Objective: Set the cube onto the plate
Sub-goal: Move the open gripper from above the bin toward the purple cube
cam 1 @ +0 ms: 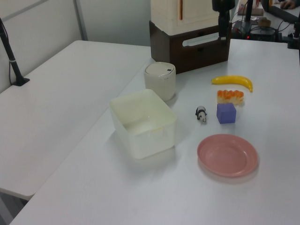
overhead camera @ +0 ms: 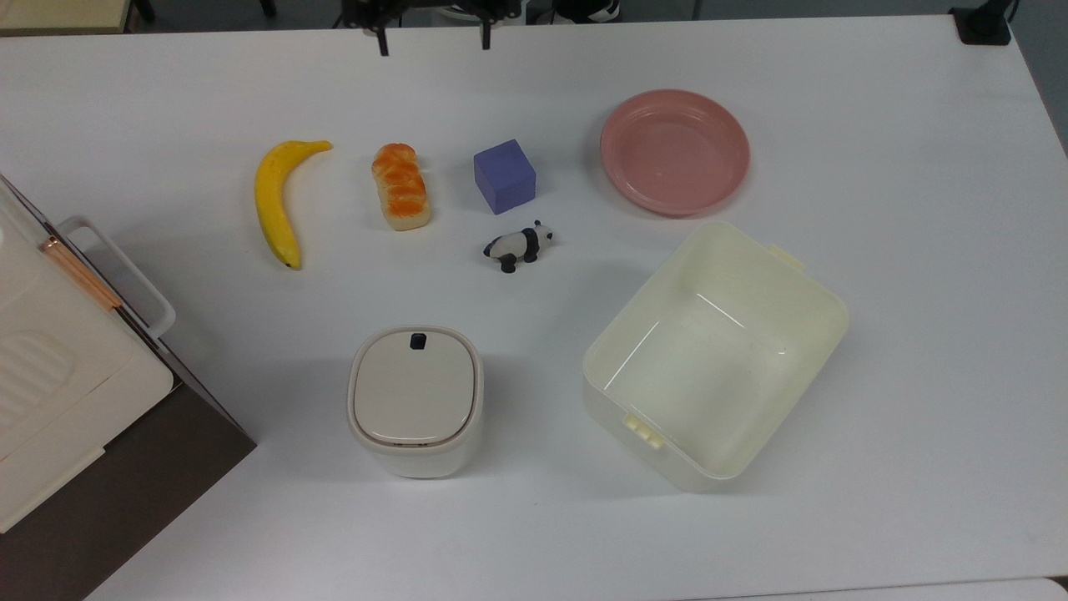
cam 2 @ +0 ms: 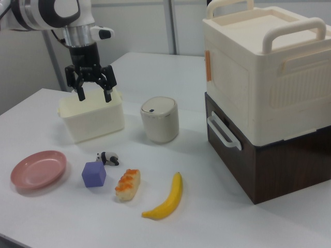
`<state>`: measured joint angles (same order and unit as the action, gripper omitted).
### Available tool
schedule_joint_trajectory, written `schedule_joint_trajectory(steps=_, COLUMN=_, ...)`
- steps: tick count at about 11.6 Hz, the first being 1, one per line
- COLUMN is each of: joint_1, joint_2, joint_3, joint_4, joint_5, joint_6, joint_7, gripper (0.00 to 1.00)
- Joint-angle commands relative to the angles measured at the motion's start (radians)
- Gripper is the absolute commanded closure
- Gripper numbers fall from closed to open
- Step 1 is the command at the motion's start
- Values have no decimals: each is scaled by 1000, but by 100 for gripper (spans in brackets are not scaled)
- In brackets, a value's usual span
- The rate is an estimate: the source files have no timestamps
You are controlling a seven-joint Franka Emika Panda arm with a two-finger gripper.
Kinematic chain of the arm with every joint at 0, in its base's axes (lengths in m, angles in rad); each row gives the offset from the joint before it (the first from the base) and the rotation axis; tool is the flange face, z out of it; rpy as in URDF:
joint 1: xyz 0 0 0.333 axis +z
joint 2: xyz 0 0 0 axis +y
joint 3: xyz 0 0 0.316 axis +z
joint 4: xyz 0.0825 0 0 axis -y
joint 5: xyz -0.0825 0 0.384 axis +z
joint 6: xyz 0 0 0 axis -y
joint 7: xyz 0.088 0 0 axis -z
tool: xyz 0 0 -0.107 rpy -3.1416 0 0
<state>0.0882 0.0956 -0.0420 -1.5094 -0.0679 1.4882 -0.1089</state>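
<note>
The purple-blue cube (overhead camera: 504, 176) rests on the white table between a bread toy and the plate, and it also shows in the left view (cam 1: 226, 113) and the right view (cam 2: 94, 174). The pink plate (overhead camera: 674, 152) lies bare at the top view's right of the cube (cam 1: 228, 155) (cam 2: 39, 169). My gripper (overhead camera: 434, 42) is at the top view's upper edge, open, with nothing between its fingers. In the right view the gripper (cam 2: 95, 97) hangs high above the table, well above the cube.
A banana (overhead camera: 275, 200), bread toy (overhead camera: 401, 185) and panda figure (overhead camera: 519, 245) lie near the cube. A cream tub (overhead camera: 692, 472) and a lidded white bin (overhead camera: 415, 399) stand in front. A cream box on a brown base (overhead camera: 50, 392) fills the top view's lower left.
</note>
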Motion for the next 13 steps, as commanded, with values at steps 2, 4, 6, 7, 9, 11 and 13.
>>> schedule_joint_trajectory(steps=2, joint_1=34, joint_2=-10, joint_3=-6, joint_4=-46, joint_5=13, joint_6=1, joint_7=-11, gripper=0)
schedule_joint_trajectory(steps=4, joint_1=56, joint_2=-13, joint_3=-6, joint_4=-69, joint_5=13, joint_6=-3, joint_7=-11, gripper=0)
schedule_joint_trajectory(steps=6, joint_1=64, joint_2=-14, joint_3=-6, joint_4=-89, joint_5=13, joint_6=0, joint_7=-9, gripper=0)
schedule_joint_trajectory(steps=7, joint_1=64, joint_2=-14, joint_3=-6, joint_4=-94, joint_5=13, joint_6=0, joint_7=-6, gripper=0)
schedule_joint_trajectory(steps=9, joint_1=65, joint_2=-13, joint_3=-6, joint_4=-95, joint_5=13, joint_6=0, joint_7=-2, gripper=0)
schedule_joint_trajectory(steps=11, joint_1=73, joint_2=-13, joint_3=-6, joint_4=-97, joint_5=13, joint_6=1, joint_7=0, gripper=0)
schedule_joint_trajectory(steps=13, joint_1=77, joint_2=-13, joint_3=-6, joint_4=-116, joint_5=11, joint_6=4, joint_7=2, gripper=0)
